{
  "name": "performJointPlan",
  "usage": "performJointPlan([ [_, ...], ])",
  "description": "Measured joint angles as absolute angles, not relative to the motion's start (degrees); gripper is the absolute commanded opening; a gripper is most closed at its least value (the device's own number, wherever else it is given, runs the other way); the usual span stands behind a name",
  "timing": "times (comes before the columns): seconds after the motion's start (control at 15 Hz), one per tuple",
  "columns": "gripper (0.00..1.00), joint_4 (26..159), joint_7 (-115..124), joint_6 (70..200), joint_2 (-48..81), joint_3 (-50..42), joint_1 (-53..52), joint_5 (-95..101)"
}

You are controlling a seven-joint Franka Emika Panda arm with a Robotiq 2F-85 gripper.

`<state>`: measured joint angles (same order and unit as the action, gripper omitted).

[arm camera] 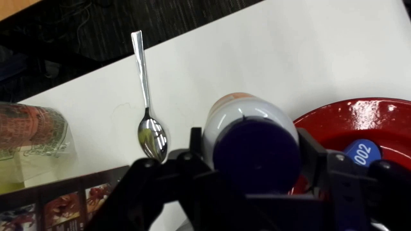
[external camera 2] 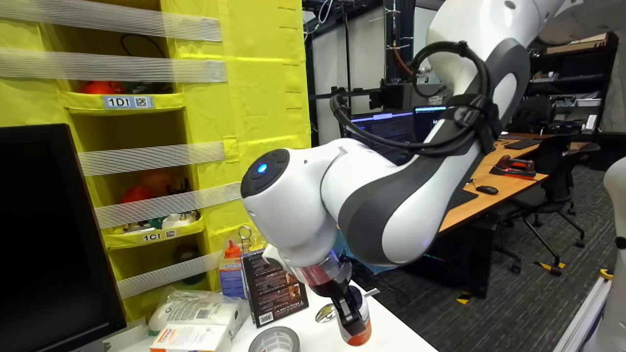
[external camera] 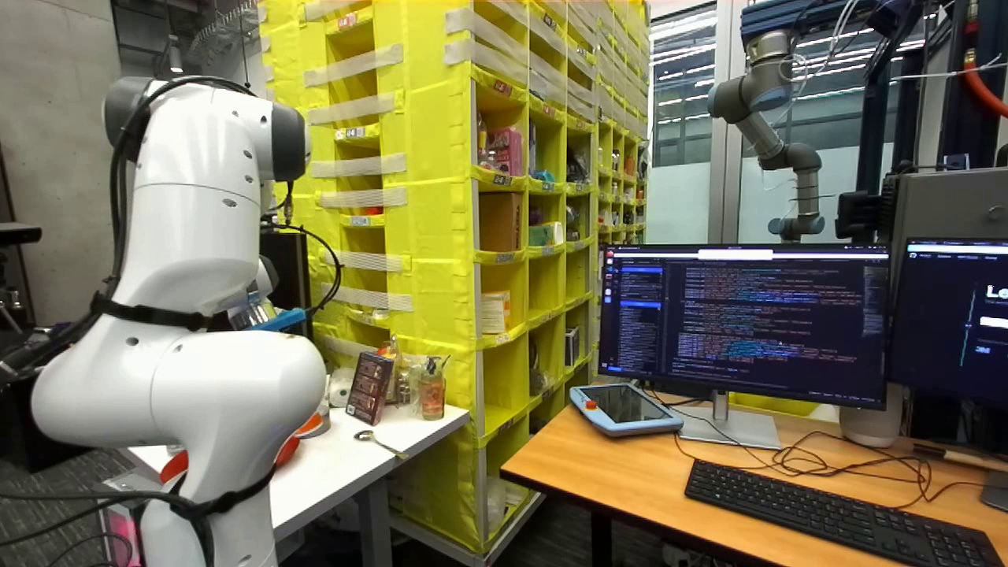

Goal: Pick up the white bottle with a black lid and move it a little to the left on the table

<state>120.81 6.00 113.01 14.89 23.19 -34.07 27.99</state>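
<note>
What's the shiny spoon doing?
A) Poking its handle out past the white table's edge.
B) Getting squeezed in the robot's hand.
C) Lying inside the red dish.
A: in the wrist view, the spoon's handle reaches past the edge of the white table, with dark floor showing behind its tip.

You're in a robotics lab. Besides your white arm (external camera: 201, 213), a grey robot arm (external camera: 762, 135) shows against the windows (external camera: 681, 118); a monitor (external camera: 744, 319) displays lines of code, a tablet (external camera: 634, 408) with a red button (external camera: 591, 405) lies near it, yellow shelving (external camera: 431, 157) carries QR-coded labels (external camera 2: 128, 102), and black office chairs (external camera 2: 528, 199) stand on dark carpet (external camera 2: 596, 215).
</note>
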Motion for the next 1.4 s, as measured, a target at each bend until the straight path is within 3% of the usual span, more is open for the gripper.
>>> performJointPlan([
  [1.4, 0.44, 121.2, -2.6, 119.2, 21.0, 24.3, -36.7, 28.1],
])
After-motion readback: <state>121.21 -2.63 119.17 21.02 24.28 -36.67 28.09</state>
